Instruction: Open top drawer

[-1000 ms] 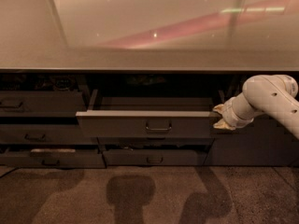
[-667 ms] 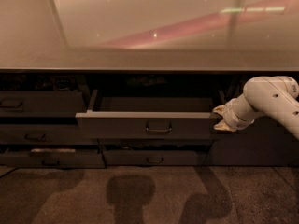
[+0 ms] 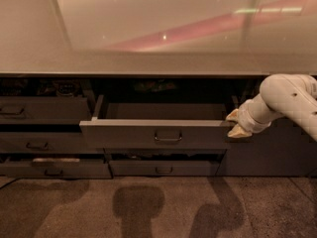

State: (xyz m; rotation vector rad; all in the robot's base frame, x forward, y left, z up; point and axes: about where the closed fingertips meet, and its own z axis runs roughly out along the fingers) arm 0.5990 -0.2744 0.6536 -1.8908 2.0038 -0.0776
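The top drawer stands open; the gripper at its right end, fingers clasping the front panel

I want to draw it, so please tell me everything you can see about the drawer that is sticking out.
The top drawer is partly pulled out from under the pale countertop. Its front is a wide, flat, dark grey panel, sitting level, with one small rounded handle in the middle. Behind the front you can see a dark tray and a side wall on the left. The robot's gripper is at the front's right end, touching it or very nearly.
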